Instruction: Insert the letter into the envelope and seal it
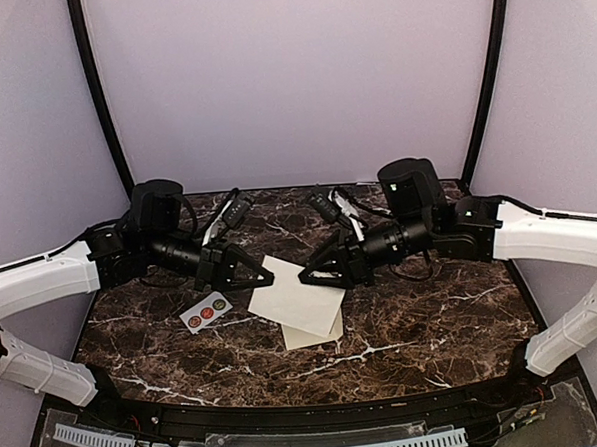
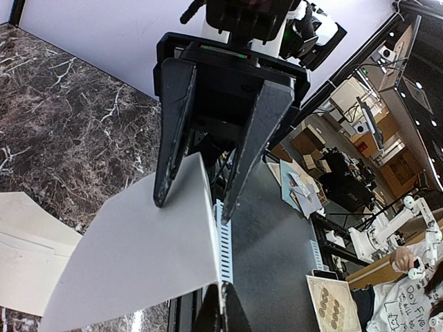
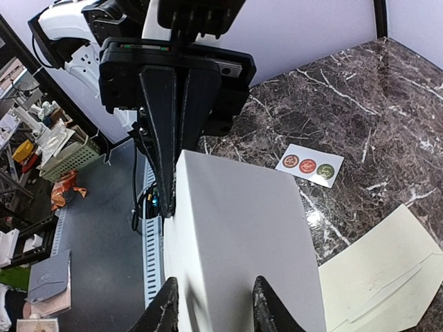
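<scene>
While my left end effector [image 1: 268, 280] pinches one edge of the letter [image 3: 242, 235], the right end effector [image 3: 214, 282] straddles the opposite edge, jaws apart. It's light, floppy paper, so I'd hold it by the edges. The envelope [image 3: 374, 277] lies flat on the bench [image 1: 434, 317] below.

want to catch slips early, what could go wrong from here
The letter looks pinched only by the left tool at one edge, while the right tool stands open: it may sag or slip. The envelope lies partly under it, opening unseen, so insertion could miss.
</scene>
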